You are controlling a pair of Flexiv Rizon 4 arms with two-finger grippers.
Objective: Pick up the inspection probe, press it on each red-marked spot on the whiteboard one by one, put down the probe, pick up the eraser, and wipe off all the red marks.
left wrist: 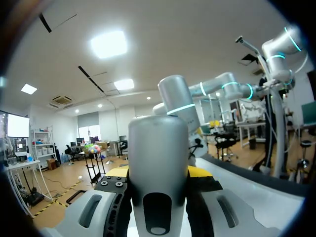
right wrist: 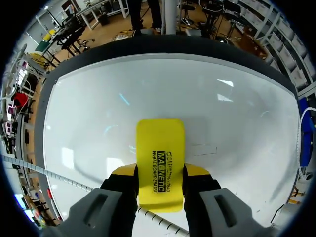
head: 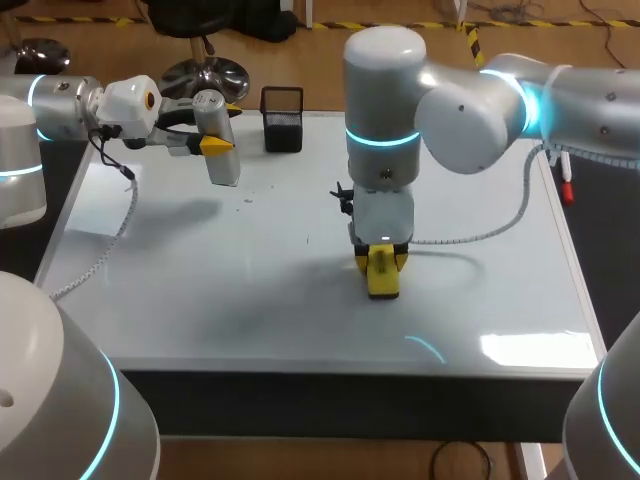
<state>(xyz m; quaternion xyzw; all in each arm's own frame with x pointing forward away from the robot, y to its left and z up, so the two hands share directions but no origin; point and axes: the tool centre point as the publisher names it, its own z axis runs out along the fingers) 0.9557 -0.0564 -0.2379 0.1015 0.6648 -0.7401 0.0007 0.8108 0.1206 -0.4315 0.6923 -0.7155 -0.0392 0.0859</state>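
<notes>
The whiteboard (head: 200, 300) fills most of the head view, and I can make out no red on it, only a few faint dark specks left of centre. My right arm (head: 480, 110) comes in from the upper right. The right gripper (head: 382, 256) at mid-frame pinches the yellow eraser (head: 384, 284) by its long sides, flat on the board. The eraser looks light, with a hard shell; that rear-half hold probably suits wiping. At the upper left, the left gripper (head: 214, 142) clamps the grey probe (head: 226, 170) from both sides, clear of the board. The probe looks smooth, stiff and likely slippery, so it is best gripped mid-body. A black mesh cup (head: 282, 120) stands at the top edge
</notes>
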